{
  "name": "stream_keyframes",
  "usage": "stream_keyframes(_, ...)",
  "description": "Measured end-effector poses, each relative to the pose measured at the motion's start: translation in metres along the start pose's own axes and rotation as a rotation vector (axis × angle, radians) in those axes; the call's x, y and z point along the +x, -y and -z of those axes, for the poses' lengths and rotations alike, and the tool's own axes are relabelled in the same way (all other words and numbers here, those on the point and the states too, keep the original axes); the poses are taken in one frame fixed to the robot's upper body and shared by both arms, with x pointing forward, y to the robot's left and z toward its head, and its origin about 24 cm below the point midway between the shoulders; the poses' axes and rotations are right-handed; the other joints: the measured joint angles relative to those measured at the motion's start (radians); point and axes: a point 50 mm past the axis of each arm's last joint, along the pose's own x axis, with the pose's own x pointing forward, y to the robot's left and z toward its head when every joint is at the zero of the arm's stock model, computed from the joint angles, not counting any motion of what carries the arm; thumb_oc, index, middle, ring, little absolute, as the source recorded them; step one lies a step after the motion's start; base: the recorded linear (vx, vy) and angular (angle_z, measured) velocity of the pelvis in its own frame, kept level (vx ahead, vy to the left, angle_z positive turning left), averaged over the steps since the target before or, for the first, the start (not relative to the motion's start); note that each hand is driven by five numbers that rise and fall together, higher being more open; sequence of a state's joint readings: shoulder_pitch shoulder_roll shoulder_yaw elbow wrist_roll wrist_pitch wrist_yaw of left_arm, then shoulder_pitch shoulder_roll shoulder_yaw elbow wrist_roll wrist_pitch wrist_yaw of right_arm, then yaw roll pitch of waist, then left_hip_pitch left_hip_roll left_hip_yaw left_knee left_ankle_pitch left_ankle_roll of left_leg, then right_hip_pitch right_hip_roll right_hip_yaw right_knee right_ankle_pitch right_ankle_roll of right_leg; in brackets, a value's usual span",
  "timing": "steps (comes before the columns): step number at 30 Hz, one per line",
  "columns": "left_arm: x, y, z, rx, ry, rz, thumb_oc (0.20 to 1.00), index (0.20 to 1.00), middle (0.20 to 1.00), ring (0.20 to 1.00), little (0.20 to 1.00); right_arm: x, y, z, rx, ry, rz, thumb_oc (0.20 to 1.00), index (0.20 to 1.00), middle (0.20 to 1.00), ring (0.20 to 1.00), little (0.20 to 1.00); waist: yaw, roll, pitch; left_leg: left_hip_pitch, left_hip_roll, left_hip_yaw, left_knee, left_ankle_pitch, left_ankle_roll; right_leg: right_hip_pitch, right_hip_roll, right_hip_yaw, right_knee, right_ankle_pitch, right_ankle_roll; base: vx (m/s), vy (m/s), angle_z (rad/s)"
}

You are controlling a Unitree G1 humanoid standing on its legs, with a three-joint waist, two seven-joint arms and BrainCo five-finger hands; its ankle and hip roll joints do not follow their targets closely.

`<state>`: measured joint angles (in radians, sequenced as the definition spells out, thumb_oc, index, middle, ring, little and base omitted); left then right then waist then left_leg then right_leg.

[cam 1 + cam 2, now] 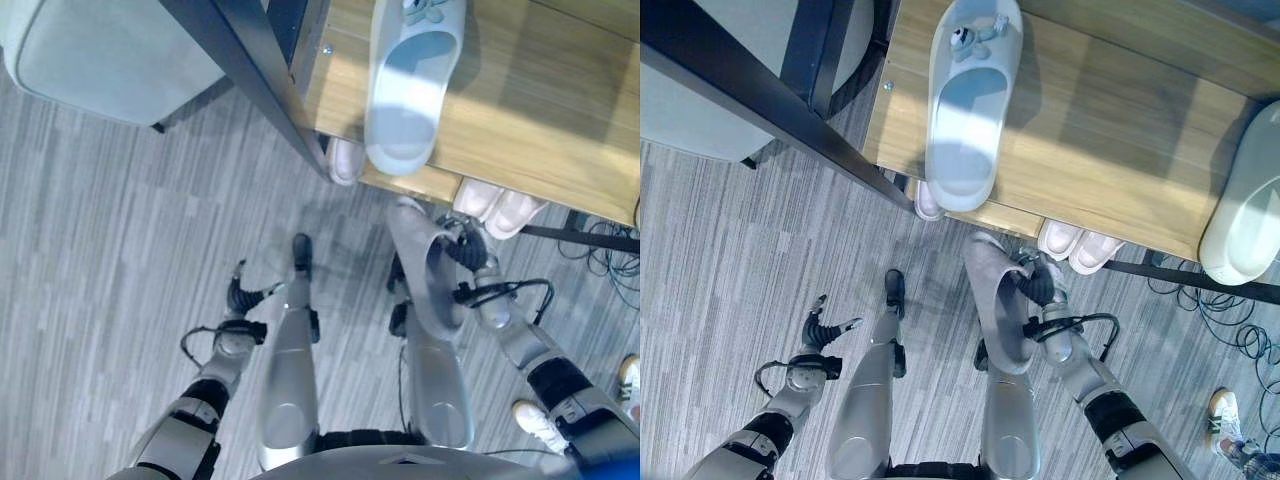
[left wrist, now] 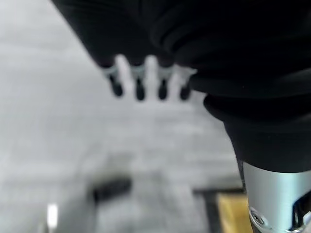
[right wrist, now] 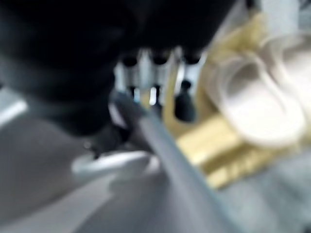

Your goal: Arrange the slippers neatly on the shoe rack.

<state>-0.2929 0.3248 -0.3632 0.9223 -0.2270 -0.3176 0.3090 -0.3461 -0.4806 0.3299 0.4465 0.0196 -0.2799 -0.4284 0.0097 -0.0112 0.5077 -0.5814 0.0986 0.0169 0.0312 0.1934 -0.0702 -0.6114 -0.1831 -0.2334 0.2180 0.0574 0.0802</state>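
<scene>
Holding a grey slipper (image 1: 997, 310) in my right hand (image 1: 1036, 285), below the rack (image 1: 1110, 150).
Left hand (image 1: 825, 328) hangs open; I fear the pinched slipper catching the rack edge and slipping free.

Even, cool indoor light fell from above; soft shadows lay across the shoe rack's wooden shelf (image 1: 1110, 120) (a pale glare patch too). Both wrist views were heavily blurred.

No legible text, labels, numbers or signs anywhere. Nothing readable on the slipper (image 1: 965, 120) on the shoe rack (image 1: 1120, 150), nor on the grey slipper (image 1: 998, 310) in the right hand (image 1: 1038, 285).
</scene>
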Motion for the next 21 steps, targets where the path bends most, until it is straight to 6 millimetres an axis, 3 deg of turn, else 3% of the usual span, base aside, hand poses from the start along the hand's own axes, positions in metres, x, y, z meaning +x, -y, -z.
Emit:
stream_keyframes(4,0.002,0.017,-0.006,-0.010,0.003,0.062,1.000,1.000,1.000,1.000,1.000,0.026,0.014,-0.022,0.047,0.065,0.067,0.200,0.200,0.200,0.200,0.200,0.011,0.002,0.001,-0.051,0.001,-0.001,0.028,0.000,-0.001,-0.052,-0.004,0.003,0.031,-0.004,-0.003,0.00,0.011,0.01)
stream_keyframes(12,0.004,0.012,-0.006,0.001,-0.004,0.050,1.000,1.000,1.000,1.000,1.000,0.034,0.020,-0.033,0.043,0.107,0.082,0.200,0.200,0.200,0.200,0.200,0.029,0.006,0.007,-0.156,-0.004,-0.022,0.110,-0.021,-0.002,-0.164,-0.025,0.002,0.155,-0.056,-0.017,-0.01,-0.001,0.07)
stream_keyframes(15,0.007,0.010,-0.010,-0.003,0.012,0.043,1.000,1.000,1.000,1.000,1.000,0.038,0.027,-0.039,0.024,0.136,0.088,0.200,0.200,0.200,0.200,0.200,0.029,0.005,0.008,-0.225,-0.010,-0.031,0.197,-0.053,-0.001,-0.224,-0.041,0.003,0.238,-0.093,-0.025,0.00,-0.003,0.14)
stream_keyframes(17,0.015,-0.003,-0.020,-0.039,0.033,-0.014,1.000,1.000,1.000,1.000,1.000,0.048,0.041,-0.050,-0.030,0.187,0.117,0.200,0.200,0.200,0.200,0.200,0.031,0.004,0.014,-0.328,-0.013,-0.048,0.323,-0.094,0.001,-0.314,-0.056,0.005,0.348,-0.137,-0.034,0.02,-0.006,0.13)
stream_keyframes(21,0.017,-0.021,-0.017,-0.029,0.020,-0.061,1.000,1.000,1.000,1.000,1.000,0.060,0.055,-0.070,-0.085,0.267,0.171,0.200,0.200,0.200,0.200,0.200,0.033,-0.002,0.019,-0.439,-0.006,-0.061,0.488,-0.163,-0.004,-0.407,-0.065,0.019,0.474,-0.189,-0.054,0.04,0.021,-0.04)
